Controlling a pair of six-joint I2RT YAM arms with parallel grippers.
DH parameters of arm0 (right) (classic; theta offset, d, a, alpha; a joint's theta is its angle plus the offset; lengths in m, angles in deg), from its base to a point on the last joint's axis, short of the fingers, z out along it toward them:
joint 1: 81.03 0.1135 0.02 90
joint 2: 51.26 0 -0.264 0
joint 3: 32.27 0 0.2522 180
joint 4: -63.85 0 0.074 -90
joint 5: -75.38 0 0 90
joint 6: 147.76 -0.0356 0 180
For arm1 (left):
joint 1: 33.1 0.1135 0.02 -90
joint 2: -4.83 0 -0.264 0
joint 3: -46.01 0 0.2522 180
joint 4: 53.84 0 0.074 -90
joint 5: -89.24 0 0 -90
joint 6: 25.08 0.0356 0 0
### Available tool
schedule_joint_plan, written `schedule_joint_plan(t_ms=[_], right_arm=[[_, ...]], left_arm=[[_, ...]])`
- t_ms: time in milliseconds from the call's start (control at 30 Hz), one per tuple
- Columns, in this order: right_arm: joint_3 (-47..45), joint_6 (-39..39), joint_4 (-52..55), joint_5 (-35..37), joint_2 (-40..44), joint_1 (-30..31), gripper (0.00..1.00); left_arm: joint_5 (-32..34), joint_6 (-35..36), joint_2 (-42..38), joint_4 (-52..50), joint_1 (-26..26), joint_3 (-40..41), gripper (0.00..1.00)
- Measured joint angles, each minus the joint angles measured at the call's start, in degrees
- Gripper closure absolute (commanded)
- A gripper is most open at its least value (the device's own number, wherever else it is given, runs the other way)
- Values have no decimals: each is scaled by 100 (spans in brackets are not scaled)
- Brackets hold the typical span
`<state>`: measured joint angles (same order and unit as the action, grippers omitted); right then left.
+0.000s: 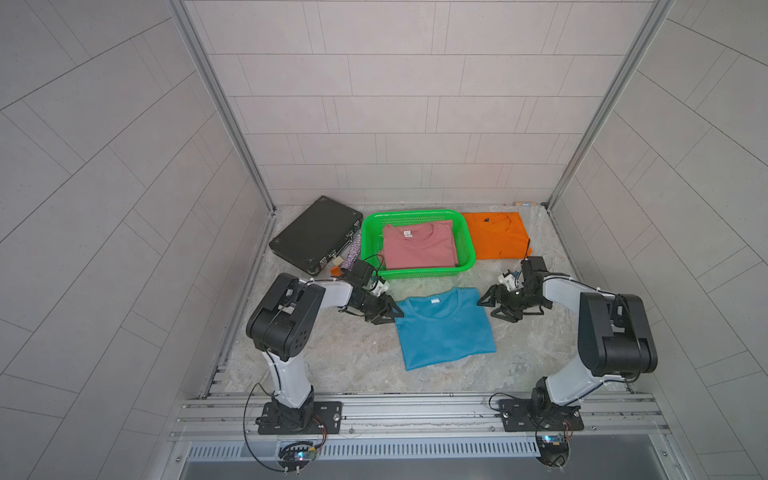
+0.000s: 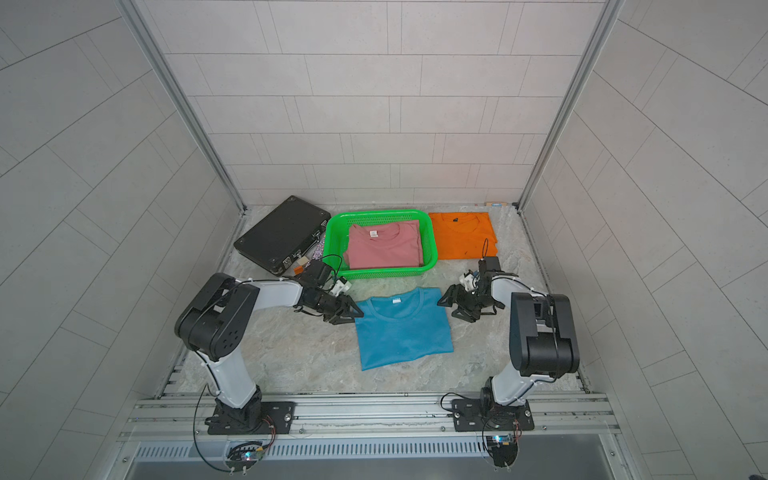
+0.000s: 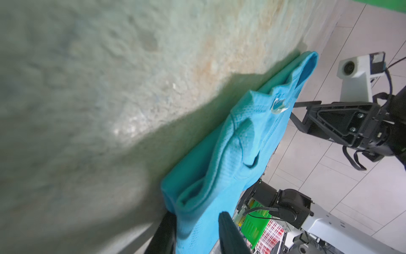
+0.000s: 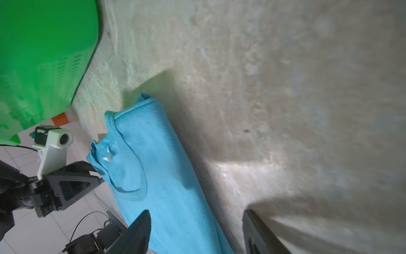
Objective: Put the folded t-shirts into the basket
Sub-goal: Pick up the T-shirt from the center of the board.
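Progress stands at one shirt of three: the pink t-shirt (image 1: 417, 247) lies flat inside the green basket (image 1: 419, 272), while the orange t-shirt (image 1: 494, 239) sits on the table (image 1: 332, 357) just beside the basket's right side, and the teal t-shirt (image 1: 444, 328) lies in front of it. At the teal shirt's edge the left gripper (image 1: 392, 314) has cloth between its jaws, though I cannot tell whether they pinch; the right gripper (image 1: 487, 308) stands apart at the opposite edge. Two shirts are left, by my reckoning.
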<state>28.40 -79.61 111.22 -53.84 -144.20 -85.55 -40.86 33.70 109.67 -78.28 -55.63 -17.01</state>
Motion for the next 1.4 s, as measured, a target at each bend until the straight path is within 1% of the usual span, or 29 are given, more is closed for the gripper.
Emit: schedule_joint_plan(t_ms=[200, 267, 300, 333, 500, 600, 633, 800, 933, 1000, 1133, 1400], right_arm=[[175, 61, -374, -527, -407, -2, 35], [234, 70, -463, -647, -505, -2, 35], [262, 72, -485, -678, -540, -2, 36], [291, 74, -498, -708, -577, -2, 36], [356, 111, -533, -717, -669, 7, 42], [356, 122, -533, -638, -669, 48, 48], [363, 114, -531, -597, -669, 81, 52], [442, 136, -404, -321, -739, 326, 78], [442, 168, -352, -232, -763, 365, 97], [400, 162, -417, -260, -739, 367, 100], [201, 168, -498, -306, -444, 391, 100], [-127, 173, -752, -304, 726, 549, 100]], left_arm=[[-17, 15, 66, -72, -7, -70, 72], [-13, 28, 118, -129, -9, -120, 84], [-2, 48, 162, -155, -11, -144, 95], [22, 83, 214, -181, -13, -173, 100], [-48, 129, 328, -306, -15, -304, 100], [-37, 157, 319, -315, -15, -304, 100], [-24, 168, 315, -319, -15, -304, 100], [79, 258, 262, -372, -15, -304, 100], [149, 345, 208, -494, -15, -304, 100], [157, 424, 190, -570, -15, -304, 100], [151, 645, 188, -861, -15, -358, 100], [173, 938, 149, -1209, 0, -407, 100]])
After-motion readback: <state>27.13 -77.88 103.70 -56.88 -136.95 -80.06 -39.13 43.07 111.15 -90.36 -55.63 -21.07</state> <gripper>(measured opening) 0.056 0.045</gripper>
